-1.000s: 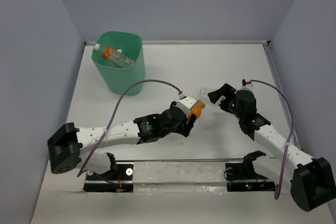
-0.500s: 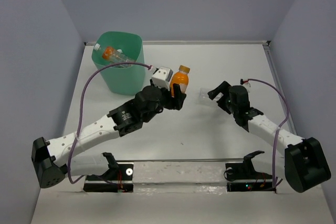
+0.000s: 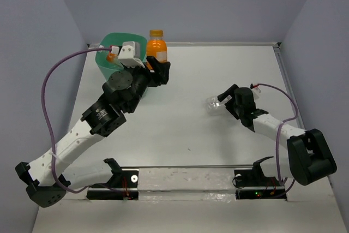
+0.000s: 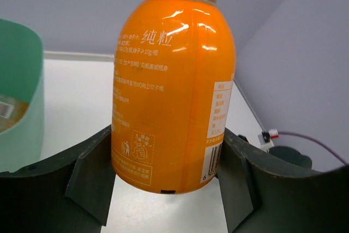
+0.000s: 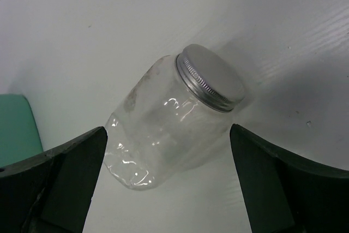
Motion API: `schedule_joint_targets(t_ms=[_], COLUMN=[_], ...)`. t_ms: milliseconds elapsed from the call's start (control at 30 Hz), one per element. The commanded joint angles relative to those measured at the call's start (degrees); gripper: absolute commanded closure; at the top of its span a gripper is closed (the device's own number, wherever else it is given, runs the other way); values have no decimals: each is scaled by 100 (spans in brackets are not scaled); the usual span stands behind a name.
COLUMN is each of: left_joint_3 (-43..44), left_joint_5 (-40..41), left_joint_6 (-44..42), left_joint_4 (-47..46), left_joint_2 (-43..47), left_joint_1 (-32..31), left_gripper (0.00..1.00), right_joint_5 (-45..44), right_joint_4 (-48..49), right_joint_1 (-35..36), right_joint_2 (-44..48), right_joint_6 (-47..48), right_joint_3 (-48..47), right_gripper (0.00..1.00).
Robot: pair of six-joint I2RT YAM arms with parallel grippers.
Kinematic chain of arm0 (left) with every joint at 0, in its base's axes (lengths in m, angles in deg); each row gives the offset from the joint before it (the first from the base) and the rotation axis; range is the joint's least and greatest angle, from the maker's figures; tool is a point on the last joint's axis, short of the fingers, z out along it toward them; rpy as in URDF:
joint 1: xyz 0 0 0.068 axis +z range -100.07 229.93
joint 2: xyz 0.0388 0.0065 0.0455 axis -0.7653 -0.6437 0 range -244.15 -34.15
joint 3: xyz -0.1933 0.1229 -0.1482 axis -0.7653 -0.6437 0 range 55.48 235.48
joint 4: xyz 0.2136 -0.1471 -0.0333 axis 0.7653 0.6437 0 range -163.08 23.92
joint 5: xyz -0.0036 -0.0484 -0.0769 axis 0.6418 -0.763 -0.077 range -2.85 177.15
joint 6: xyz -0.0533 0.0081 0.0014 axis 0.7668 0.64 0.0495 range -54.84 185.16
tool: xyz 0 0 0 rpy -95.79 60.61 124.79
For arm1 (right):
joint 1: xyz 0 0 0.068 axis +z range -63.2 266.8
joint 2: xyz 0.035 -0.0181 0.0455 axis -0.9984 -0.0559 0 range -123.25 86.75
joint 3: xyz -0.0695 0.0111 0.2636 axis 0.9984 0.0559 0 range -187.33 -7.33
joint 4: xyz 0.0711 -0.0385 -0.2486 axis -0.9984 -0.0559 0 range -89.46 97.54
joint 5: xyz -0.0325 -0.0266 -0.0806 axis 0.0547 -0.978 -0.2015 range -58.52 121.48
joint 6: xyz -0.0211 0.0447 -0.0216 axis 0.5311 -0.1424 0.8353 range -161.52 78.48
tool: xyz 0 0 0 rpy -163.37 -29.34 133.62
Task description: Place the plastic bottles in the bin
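My left gripper is shut on an orange-filled bottle and holds it upright in the air by the right rim of the mint-green bin. In the left wrist view the fingers clamp the bottle's base, with the bin's wall at the left. Another white-capped bottle lies inside the bin. My right gripper is open, low over the table. A clear bottle with a silver cap lies on its side between its spread fingers, apart from both.
The white table has grey walls at the back and both sides. A purple cable loops off the left arm. A corner of the bin shows at the left of the right wrist view.
My left arm has lifted the orange bottle from mid-table and carried it back and left to the bin's rim. My right gripper has moved slightly left and lower around the clear bottle.
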Motion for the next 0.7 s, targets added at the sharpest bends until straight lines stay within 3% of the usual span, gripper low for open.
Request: schedule_joint_targets(t_ms=[0, 233, 400, 667], left_joint_3=[479, 691, 752, 840], left_joint_5=[535, 44, -642, -1135], left_joint_6=[-138, -76, 353, 557], left_joint_4=[-235, -411, -455, -499], left_joint_2=[48, -365, -734, -1419], left_joint_1=[438, 1563, 2757, 3674], left_gripper=[59, 59, 59, 59], right_joint_5=[-301, 33, 358, 815], right_joint_4=[261, 340, 323, 358], right_joint_1=[-48, -101, -101, -101], right_joint_2=[-498, -1323, -1799, -2274], right_joint_6=[229, 546, 914, 1302], right_joint_3=[-546, -1074, -1513, -1690], right_gripper=[0, 0, 0, 4])
